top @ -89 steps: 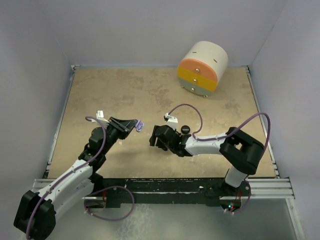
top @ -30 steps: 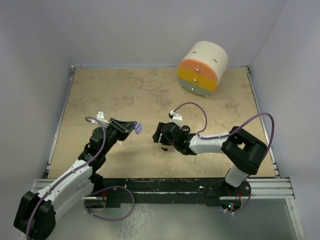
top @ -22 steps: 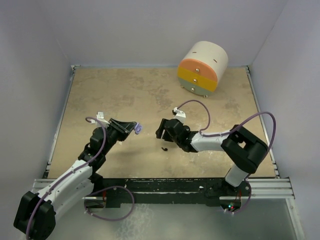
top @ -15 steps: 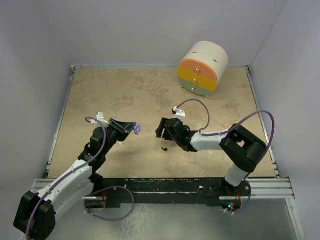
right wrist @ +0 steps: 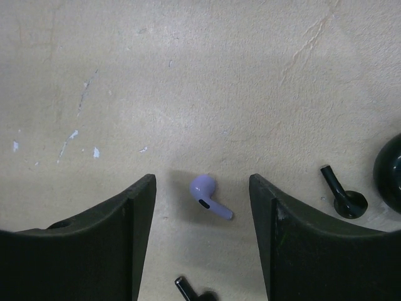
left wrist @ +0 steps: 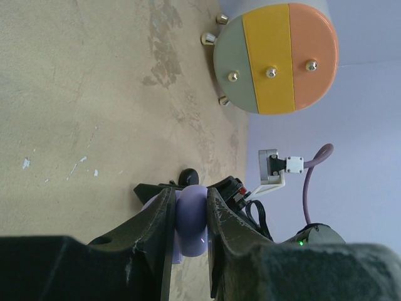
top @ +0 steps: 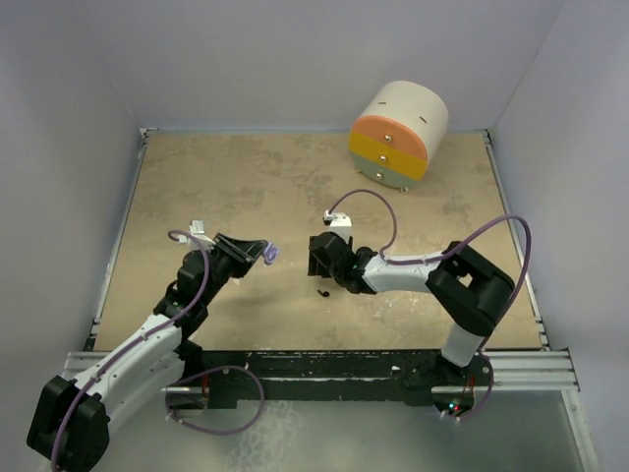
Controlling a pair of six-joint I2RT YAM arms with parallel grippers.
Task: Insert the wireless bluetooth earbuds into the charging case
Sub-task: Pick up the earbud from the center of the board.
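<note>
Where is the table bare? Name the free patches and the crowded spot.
Free: the table's far-left corner, beyond the left arm; the strip between the drawer unit and the right arm. Crowded: around the right fingers, where a lavender earbud, two black earbuds and a black puck lie.

1. Right wrist view: a black earbud [right wrist: 195, 291] is cut off by the bottom edge, and a black round thing [right wrist: 390, 170] by the right edge.
2. Left wrist view: the left fingers [left wrist: 160, 219] cover the sides of a lavender piece [left wrist: 191, 216], perhaps the case.
3. Top view: a black speck [top: 322, 292] is too small to name.
</note>
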